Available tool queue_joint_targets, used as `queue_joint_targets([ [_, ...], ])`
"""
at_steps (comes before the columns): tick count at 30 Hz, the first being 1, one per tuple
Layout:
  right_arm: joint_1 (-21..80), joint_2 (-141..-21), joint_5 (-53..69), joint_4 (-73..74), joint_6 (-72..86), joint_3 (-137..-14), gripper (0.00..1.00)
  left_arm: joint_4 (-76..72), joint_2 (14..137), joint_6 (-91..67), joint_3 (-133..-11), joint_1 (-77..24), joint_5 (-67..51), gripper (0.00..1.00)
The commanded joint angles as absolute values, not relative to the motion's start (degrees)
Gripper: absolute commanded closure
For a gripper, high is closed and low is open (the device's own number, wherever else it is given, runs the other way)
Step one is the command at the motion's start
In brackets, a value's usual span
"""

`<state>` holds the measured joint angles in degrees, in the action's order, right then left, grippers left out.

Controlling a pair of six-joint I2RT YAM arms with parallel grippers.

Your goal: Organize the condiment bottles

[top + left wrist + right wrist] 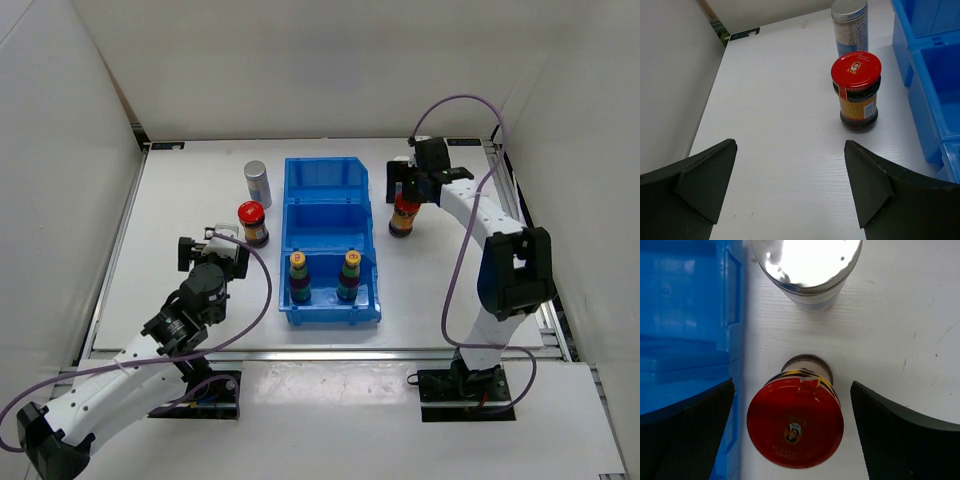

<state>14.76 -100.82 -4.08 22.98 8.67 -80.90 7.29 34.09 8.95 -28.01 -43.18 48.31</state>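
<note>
Jaws wide on the right gripper (792, 387), framing a red-lidded jar (795, 427) at bottom centre, blue bin (685, 315) hard at left. Closing off-centre could catch that bin wall and tip the jar. Left gripper (790, 150) gapes empty, second jar (856, 75) upper right.

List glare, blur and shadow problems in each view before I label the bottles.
Right wrist: hard glare whites out the silver cap; the red lid below it reads clearly. Left wrist: even light, the red-lidded jar sharp, the near fingers dark and soft. Top external: even, soft shadows, no glare on the blue bin.
</note>
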Motion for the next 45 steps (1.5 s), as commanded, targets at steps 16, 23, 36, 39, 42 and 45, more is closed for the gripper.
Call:
queue_joint_targets([
  [16, 17.3, -99.0, -12.6, 27.0, 9.0, -83.8, 0.67, 4.3, 32.0, 9.7, -27.2, -42.8, 52.3, 0.01],
  [23, 23.7, -88.7, -9.7, 25.1, 2.4, -88.0, 0.97, 4.3, 32.5, 9.1, -27.2, -42.8, 52.3, 0.01],
  [36, 32.4, -93.6, -1.1, 24.5, 1.7, -90.6, 1.0, 4.3, 32.5, 9.1, -27.2, -42.8, 52.8, 0.01],
  [39, 33.7, -96.3, -1.8, 23.7, 1.7, -90.6, 1.0, 4.3, 32.5, 9.1, -27.2, -42.8, 52.8, 0.01],
  [42, 34.3, -98.9, -1.8, 21.9, 1.7, -88.9, 1.0, 4.3, 32.5, 9.1, -27.2, -42.8, 52.8, 0.01],
  [45, 34.3, -101.2, -3.4, 18.3, 1.7, -87.5, 1.0, 3.8, 32.0, 9.1, -27.2, -42.8, 52.8, 0.01],
])
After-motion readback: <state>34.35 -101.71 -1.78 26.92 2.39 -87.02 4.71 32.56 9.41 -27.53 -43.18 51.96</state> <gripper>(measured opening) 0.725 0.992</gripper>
